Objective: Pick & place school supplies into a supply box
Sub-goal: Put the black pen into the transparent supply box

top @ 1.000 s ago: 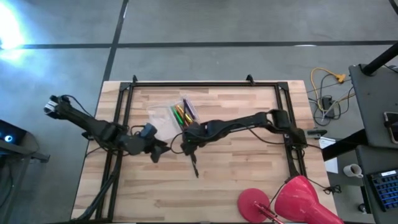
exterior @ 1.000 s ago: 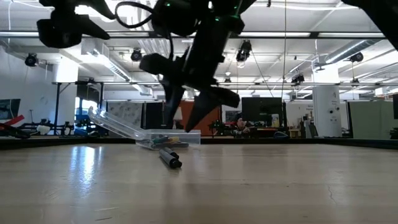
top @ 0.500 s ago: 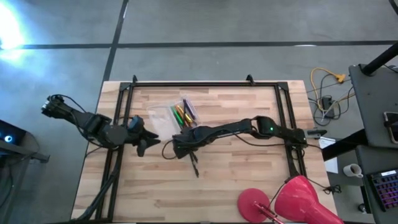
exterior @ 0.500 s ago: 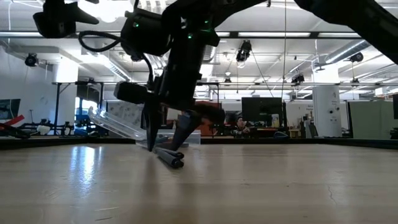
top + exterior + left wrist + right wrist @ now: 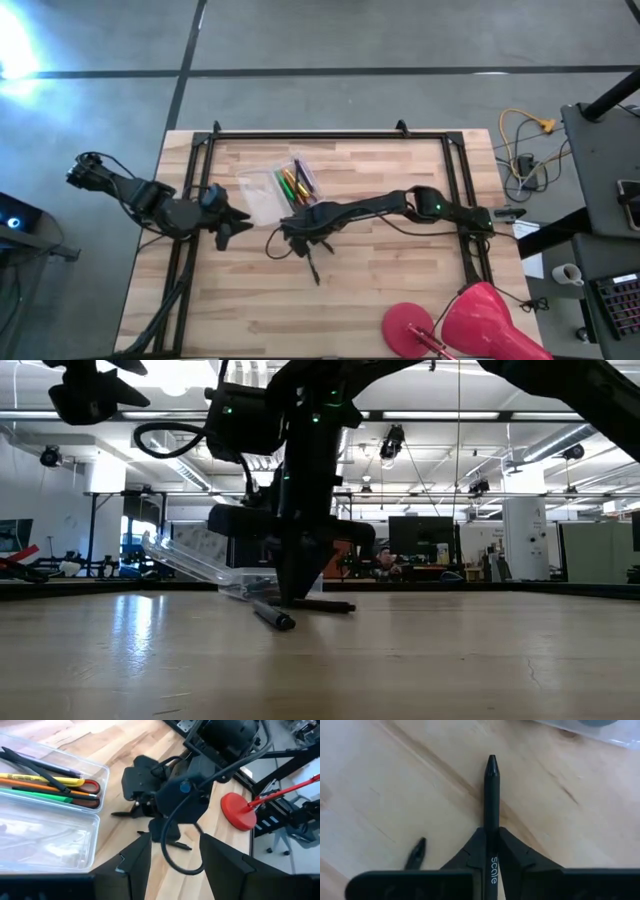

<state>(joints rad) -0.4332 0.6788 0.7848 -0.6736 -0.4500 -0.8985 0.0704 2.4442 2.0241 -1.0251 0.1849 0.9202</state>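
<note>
- Right tool [image 5: 303, 237] is low at mid-desk, just below the supply box [image 5: 280, 188] in the high view. In its wrist view we see the fingers [image 5: 517, 856] closed on a black pen [image 5: 491, 805], which sticks out fwd between them with its tip just over the wood; white lettering shows on the barrel.
- In the low view that pen [image 5: 322, 605] lies about level, close to the desk [image 5: 380, 290], under the right arm's tool.
- A 2nd dark pen [image 5: 312, 267] lies loose on the desk just beside the right tool, towards the front edge; the low view shows it flat w/ one end [image 5: 275, 619] facing the camera.
- Supply box is open, both clear halves side by side at the back-centre of the desk. One half holds the coloured pens [image 5: 42, 787] (yellow, orange, green, black) plus a red-handled item we take to be the scissors [image 5: 89, 790]; the other half looks bare.
- Left tool [image 5: 228, 222] sits near the desk's left side, left of the box, pointing at the right tool. Fingers [image 5: 135, 862] are spread apart, nothing between them.
- A red lamp [image 5: 470, 320] stands at the front-right corner, well apart from the box.
</note>
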